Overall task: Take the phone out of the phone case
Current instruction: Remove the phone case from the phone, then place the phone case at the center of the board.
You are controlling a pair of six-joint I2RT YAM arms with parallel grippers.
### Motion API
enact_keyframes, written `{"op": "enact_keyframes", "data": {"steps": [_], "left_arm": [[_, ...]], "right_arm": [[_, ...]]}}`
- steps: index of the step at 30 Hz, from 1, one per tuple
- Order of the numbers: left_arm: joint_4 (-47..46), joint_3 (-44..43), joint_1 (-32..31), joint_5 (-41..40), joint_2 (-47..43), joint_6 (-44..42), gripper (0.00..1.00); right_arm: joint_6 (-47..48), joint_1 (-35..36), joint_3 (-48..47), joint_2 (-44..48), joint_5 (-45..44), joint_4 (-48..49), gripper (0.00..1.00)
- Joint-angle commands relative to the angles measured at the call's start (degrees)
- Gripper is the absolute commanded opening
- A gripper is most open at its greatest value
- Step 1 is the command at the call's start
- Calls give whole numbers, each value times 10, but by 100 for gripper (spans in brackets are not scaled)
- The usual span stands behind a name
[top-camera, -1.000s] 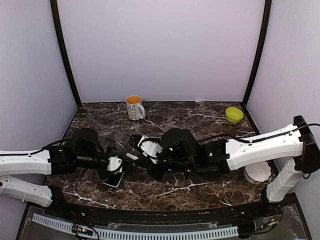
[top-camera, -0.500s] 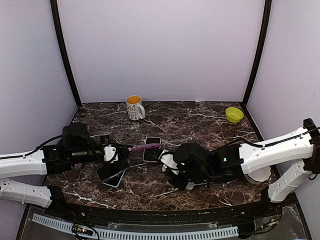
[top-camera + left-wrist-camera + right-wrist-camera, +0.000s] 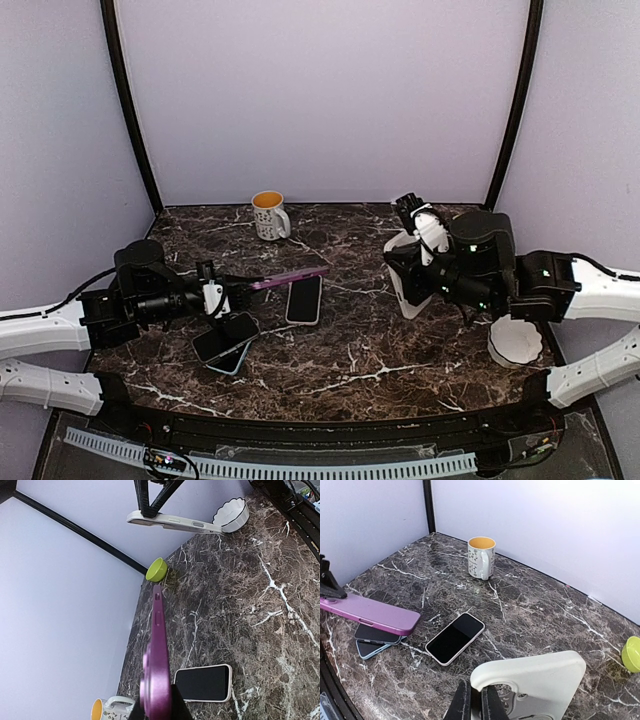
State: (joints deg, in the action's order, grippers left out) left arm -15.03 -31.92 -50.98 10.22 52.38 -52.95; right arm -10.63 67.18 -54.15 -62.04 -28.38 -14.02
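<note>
One smooth purple phone, cream case

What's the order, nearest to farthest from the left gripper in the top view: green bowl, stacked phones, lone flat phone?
From the left gripper:
1. Stacked phones, just beside it, toward the near edge.
2. Lone flat phone, to its right.
3. Green bowl, far right back corner.

This is looking like a robot test lab. Plain purple walls and black posts are boxing in a dark marble tabletop. White robot arms are reaching in from both lower sides of the frame.
</note>
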Motion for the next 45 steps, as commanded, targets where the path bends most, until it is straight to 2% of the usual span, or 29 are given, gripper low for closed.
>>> {"op": "enact_keyframes", "data": {"steps": [1, 4, 8, 14, 23, 31, 40, 42, 45], "left_arm": [[-53, -18, 1, -6, -10, -3, 0], [-52, -19, 1, -5, -10, -2, 0], [-49, -22, 1, -6, -8, -2, 0], [-45, -23, 1, -9, -5, -6, 0], [-37, -23, 1, -13, -1, -17, 0], [-34, -22, 1, -10, 6, -23, 0], [-31, -21, 2, -10, 10, -26, 0], [-31, -21, 2, -10, 9, -27, 0], [-30, -21, 3, -10, 9, -28, 0]], "right_arm": [[-59, -40, 11, -1, -11, 23, 0], [-83, -89, -8, -40, 15, 7, 0], [-108, -194, -59, -123, 128, -21, 0], [-88, -275, -170, -258, 190, -78, 0], [-53, -341, -340, -460, 223, -160, 0], [-55, -372, -508, -630, 239, -208, 0], [-71, -390, -561, -710, 258, -179, 0], [-77, -395, -563, -716, 264, -174, 6], [-80, -400, -561, -715, 280, -165, 23]]}}
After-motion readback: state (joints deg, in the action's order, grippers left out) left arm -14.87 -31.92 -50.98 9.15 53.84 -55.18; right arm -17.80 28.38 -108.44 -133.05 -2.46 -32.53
